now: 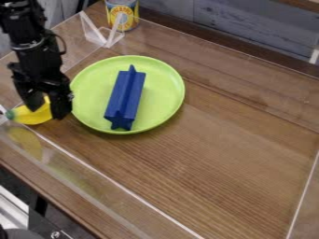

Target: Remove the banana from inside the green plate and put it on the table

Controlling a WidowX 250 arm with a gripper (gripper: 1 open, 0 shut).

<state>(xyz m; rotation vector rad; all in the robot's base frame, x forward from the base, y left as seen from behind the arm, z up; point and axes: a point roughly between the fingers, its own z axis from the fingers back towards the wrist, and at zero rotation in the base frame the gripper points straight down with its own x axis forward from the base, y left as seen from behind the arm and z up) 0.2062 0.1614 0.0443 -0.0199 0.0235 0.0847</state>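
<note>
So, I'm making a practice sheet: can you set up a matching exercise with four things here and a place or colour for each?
1. banana
2. green plate
3. ridged block
4. pincer

A. blue
B. on the table, beside the plate
C. over the banana
D. under the block

Pairs: 1-B, 2-D, 3-A, 4-C

can [121, 16]: top cut off | banana [37, 113]: partly hidden by tool [45, 105]

Even, moderate light. Pale glare streaks the tabletop [206, 154] at lower left. Picture small and soft; the gripper [44, 101] reads dark, perhaps slightly blurred.
</note>
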